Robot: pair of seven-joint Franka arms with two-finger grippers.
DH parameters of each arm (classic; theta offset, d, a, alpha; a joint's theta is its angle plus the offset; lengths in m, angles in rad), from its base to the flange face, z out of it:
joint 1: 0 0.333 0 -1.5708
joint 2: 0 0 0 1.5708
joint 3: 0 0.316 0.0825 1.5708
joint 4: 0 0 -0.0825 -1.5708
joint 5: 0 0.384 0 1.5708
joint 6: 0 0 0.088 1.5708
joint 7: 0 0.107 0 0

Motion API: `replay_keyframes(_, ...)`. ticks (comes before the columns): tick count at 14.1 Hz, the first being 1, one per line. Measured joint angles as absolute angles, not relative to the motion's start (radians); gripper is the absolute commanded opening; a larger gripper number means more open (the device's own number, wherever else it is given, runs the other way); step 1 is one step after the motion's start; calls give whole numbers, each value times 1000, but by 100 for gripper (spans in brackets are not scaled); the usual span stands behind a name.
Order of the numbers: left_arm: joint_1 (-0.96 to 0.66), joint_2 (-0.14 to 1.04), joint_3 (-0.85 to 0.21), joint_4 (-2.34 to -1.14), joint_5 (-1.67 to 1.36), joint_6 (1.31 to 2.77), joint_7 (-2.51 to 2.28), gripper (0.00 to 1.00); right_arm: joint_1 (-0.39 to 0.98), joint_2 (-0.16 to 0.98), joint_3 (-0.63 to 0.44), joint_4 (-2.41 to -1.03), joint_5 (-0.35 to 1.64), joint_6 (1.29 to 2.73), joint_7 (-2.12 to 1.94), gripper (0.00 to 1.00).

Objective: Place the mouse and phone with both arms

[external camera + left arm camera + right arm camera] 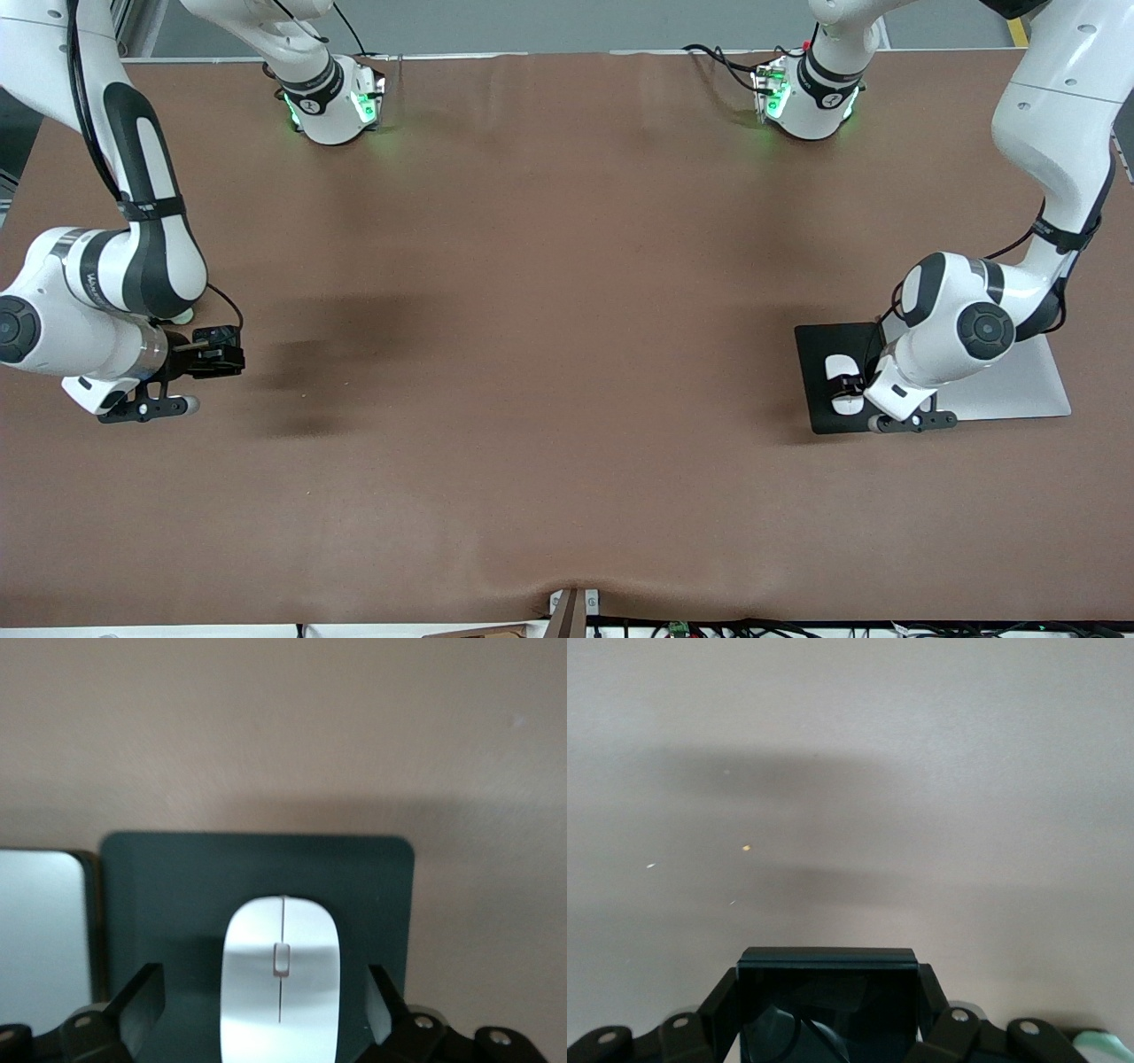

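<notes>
**Over the pad and over bare table: two claws, one load**

At the left arm's end of the table (549, 372), the left claw (849, 385) is low over the black pad (815, 354), its fingers (142, 997) spread apart on either side of the mouse (281, 988). Gaps of dark pad show between each finger and the mouse's flanks, so the claw stands open and touches nothing. The mouse lies flat on the pad, directly under the claw and between its fingers, its thin grey line running lengthwise down the middle. Just beside the pad, toward the table's end, lies a silver laptop (1019, 381), its edge nearly meeting the pad's.

Well apart, at the right arm's end, the right claw (213, 350) hangs over bare brown table. Its fingers (718, 1010) are closed against the two sides of the phone (828, 1001), which sits clamped between them, a glossy black slab held off the surface. A dark shadow falls on the table just beside this claw, toward the middle.
</notes>
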State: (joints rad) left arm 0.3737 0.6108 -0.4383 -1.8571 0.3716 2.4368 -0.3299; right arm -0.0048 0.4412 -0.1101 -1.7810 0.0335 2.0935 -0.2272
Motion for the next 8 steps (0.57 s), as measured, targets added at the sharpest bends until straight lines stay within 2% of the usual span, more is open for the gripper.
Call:
replay_keyframes(2,374,556,-439,-1850,372,2431,-330,100,-27,455,-111,-1817,33,2170,-227,0)
replay_keyframes(5,382,462,-438,-1848,372,2394,-330,100,-73,493,-111,-1846,33,2213,-227,0)
replay_keyframes(8,395,395,-437,-1813,372,2280,-322,100,-115,530,-111,-1861,33,2224,-227,0)
